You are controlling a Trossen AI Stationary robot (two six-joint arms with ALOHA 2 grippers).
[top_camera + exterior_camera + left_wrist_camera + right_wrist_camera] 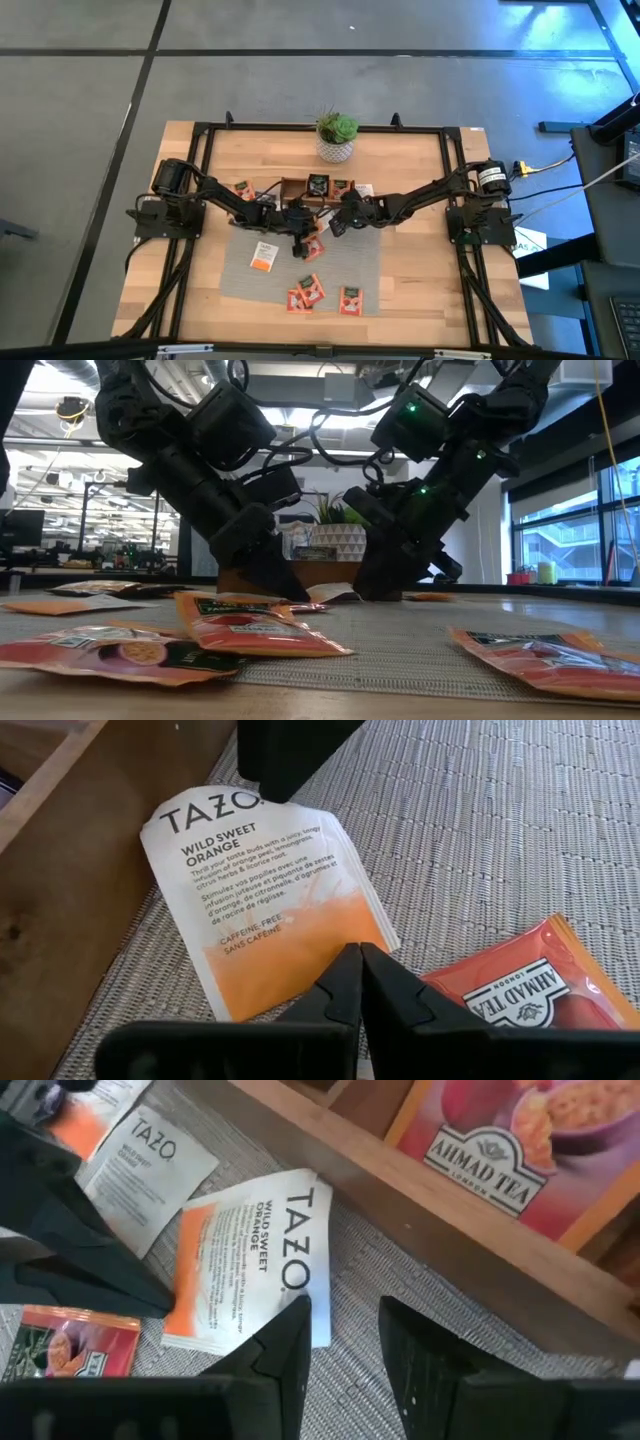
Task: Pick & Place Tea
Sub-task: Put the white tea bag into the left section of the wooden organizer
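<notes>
A white-and-orange tea packet [270, 900] lies flat on the grey ribbed mat [480, 830], right beside the wooden tray's wall [470, 1245]. My left gripper [355, 965] is shut, its tips at the packet's orange end. My right gripper [345, 1335] is open at the packet's white printed end. An orange-red packet [520, 1000] lies next to my left gripper. A second white-and-orange packet [150, 1160] lies farther off on the mat. In the high view both grippers [300, 238] [332, 226] meet mid-table in front of the tray. My left gripper's shut fingertips [350, 970] come slanting down over the edge of the packet's orange end [330, 935], near a corner. I cannot tell whether they touch it. The packet lies flat on the mat. My right gripper has one finger [290, 1335] slanting down over the corner of the packet's white printed end [318, 1320]. The other finger [420, 1350] stands over bare mat beside the packet. Nothing is pinched between them. Whether the finger presses the packet I cannot tell.
The wooden tray [320, 186] holds packets, one orange-red [480, 1150]. A potted plant [336, 135] stands behind it. More orange-red packets [307, 291] [350, 298] lie on the mat's near part, and a white-and-orange one [263, 257] to the left.
</notes>
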